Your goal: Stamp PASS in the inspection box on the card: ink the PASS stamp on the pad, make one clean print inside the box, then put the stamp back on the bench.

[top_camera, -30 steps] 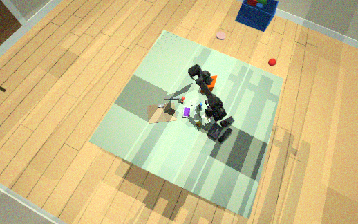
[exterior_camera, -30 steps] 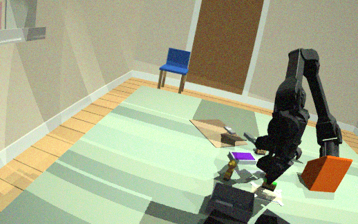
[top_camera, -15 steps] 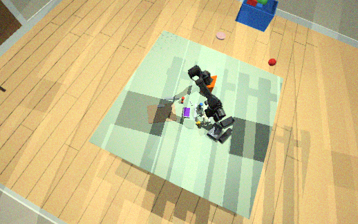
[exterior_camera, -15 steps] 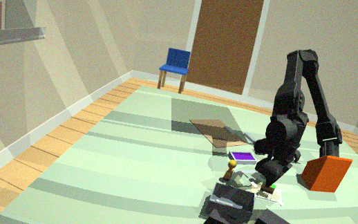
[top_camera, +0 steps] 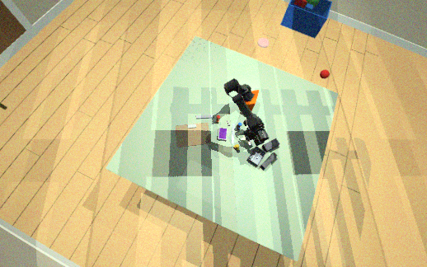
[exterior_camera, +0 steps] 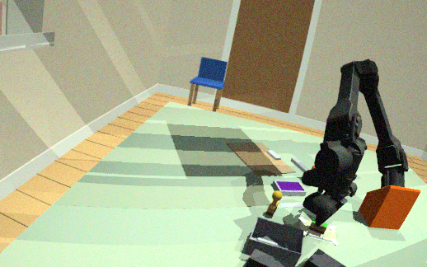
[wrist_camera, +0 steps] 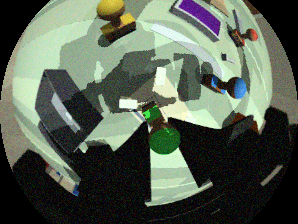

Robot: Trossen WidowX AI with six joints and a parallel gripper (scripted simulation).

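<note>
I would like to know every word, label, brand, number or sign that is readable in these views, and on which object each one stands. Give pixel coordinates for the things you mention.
No text can be read in any view.
Card (exterior_camera: 330,235): partly hidden under the green stamp (wrist_camera: 165,140); no word can be made out.
Yellow stamp (exterior_camera: 277,196) (wrist_camera: 111,9), blue stamp (wrist_camera: 237,88): no readable letters.
Ink pad (top_camera: 222,133) (exterior_camera: 289,186) (wrist_camera: 199,16): no readable marking.

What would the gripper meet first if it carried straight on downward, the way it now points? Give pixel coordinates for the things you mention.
Probably the card (exterior_camera: 330,236) (wrist_camera: 177,111), by way of the green stamp (exterior_camera: 318,227) (wrist_camera: 165,140) in its fingers; whether they already touch is unclear.
</note>
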